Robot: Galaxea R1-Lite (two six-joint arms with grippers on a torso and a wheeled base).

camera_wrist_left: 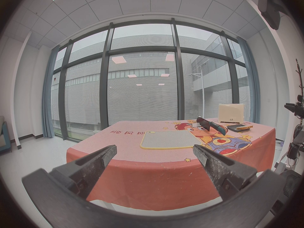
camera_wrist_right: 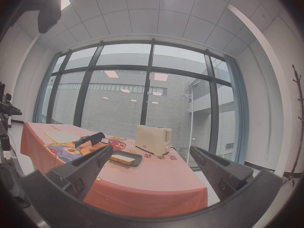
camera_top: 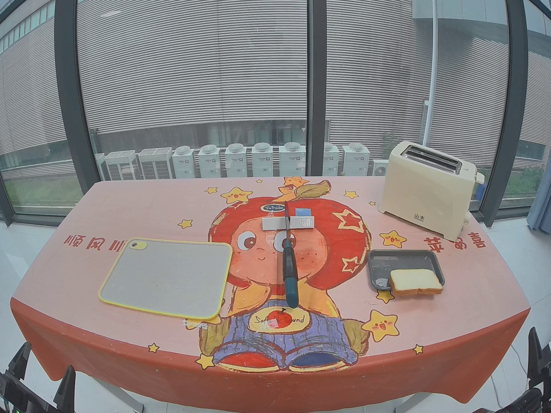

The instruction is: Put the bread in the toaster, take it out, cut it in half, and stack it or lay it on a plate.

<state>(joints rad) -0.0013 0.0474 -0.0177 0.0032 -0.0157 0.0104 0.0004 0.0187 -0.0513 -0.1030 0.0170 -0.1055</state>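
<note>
Bread (camera_top: 416, 280): one square white slice with a tan crust, lying flat in the near right corner of your dark grey rectangular tray (camera_top: 404, 259), on the right side of the desk (camera_top: 143, 213). Cream boxy toaster (camera_top: 427, 190) sits far right, just behind the tray, slotted top. Teal-handled knife (camera_top: 290, 259) is mid-desk, blade across a grey strip (camera_top: 304, 222). Grey cutting board (camera_top: 166, 276), yellow rim and rounded corners, lies left. Your left pincer (camera_wrist_left: 155, 149) and right pincer (camera_wrist_right: 151, 149) are both spread wide, holding nothing, short of the desk.
</note>
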